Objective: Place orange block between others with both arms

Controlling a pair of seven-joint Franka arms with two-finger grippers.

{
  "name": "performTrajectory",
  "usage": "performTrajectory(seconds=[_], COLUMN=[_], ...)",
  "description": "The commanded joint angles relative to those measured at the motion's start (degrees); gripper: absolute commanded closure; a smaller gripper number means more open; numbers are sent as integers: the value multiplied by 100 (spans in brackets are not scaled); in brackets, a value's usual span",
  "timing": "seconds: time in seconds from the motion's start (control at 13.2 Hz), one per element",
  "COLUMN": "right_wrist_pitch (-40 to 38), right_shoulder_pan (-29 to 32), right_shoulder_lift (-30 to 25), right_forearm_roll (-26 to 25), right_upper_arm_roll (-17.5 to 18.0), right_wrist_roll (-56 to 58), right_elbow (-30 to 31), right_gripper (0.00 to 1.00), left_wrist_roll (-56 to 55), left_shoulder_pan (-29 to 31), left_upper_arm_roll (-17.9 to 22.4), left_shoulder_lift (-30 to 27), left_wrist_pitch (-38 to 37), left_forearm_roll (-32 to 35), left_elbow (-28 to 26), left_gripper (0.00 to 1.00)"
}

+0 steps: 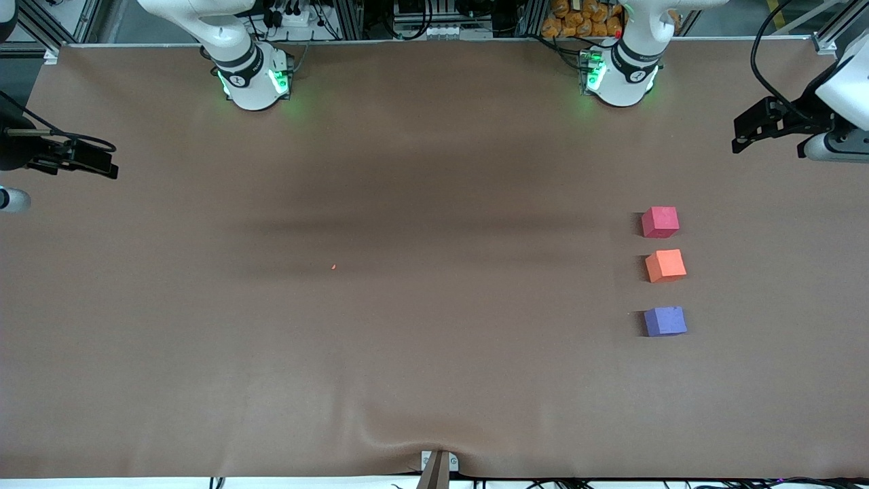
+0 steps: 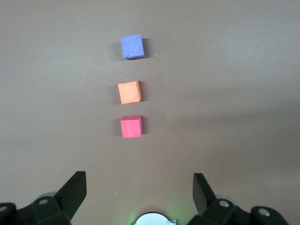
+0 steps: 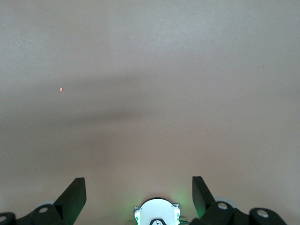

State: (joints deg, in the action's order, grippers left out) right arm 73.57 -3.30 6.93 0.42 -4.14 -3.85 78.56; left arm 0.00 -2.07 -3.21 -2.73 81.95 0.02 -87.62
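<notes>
orange block: my orange block [image 1: 665, 265] sits on the brown bench [image 1: 407, 305], toward my left arm's end, already in the gap between the other two cubes.
purple-blue cube: the purple-blue cube [image 1: 664, 321] is the one nearest the front camera, a little apart from the orange one.
red-pink cube: the red-pink cube [image 1: 660, 222] lies farther from the front camera than the orange one, close to it but not touching.
line of cubes: the three make one row running away from the front camera. The orange one is turned a bit and sits closer to the red-pink cube than to the purple-blue one.
which pincer is closer: my left pincer [image 1: 747, 132] hangs over the bench edge near the row, so it is much the closer one. In my left wrist view the row runs straight out from it, red-pink cube first.
left pincer: wide open, holding nothing.
right pincer: my right pincer [image 1: 88, 161] waits over the other end of the bench, well apart from the cubes, wide open and holding nothing.
hard to see: both arms are cut off at the picture edges. A tiny orange speck [image 1: 334, 267] lies mid-bench; I can't tell what it is.
</notes>
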Motion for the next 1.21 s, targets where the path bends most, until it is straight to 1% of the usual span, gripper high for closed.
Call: performTrajectory(seconds=[0.0, 0.15, 0.3, 0.45, 0.61, 1.13], right_wrist_pitch=[-71, -80, -150, -430, -642, -651], right_shoulder_pan=[101, 128, 137, 145, 137, 137], right_shoulder_lift=[10, -16, -25, -25, -25, -25], right_forearm_roll=[-6, -6, -15, -41, -42, -50], right_upper_arm_roll=[89, 54, 37, 37, -16, -34], right_wrist_roll=[-81, -54, -45, -28, -19, -19], right_elbow=[-112, -121, -270, -419, -438, -438], right_gripper=[0, 0, 0, 0, 0, 0], left_wrist_roll=[53, 53, 123, 176, 158, 158], left_shoulder_pan=[84, 84, 110, 110, 110, 93], left_upper_arm_roll=[-100, -127, -136, -127, -127, -127], left_shoulder_lift=[54, 45, 19, 44, 71, 124], left_wrist_pitch=[-196, -258, -267, -258, -258, -249], left_forearm_roll=[130, 122, 104, 69, 86, 77], left_elbow=[219, 228, 219, 228, 210, 219], left_gripper=[0, 0, 0, 0, 0, 0])
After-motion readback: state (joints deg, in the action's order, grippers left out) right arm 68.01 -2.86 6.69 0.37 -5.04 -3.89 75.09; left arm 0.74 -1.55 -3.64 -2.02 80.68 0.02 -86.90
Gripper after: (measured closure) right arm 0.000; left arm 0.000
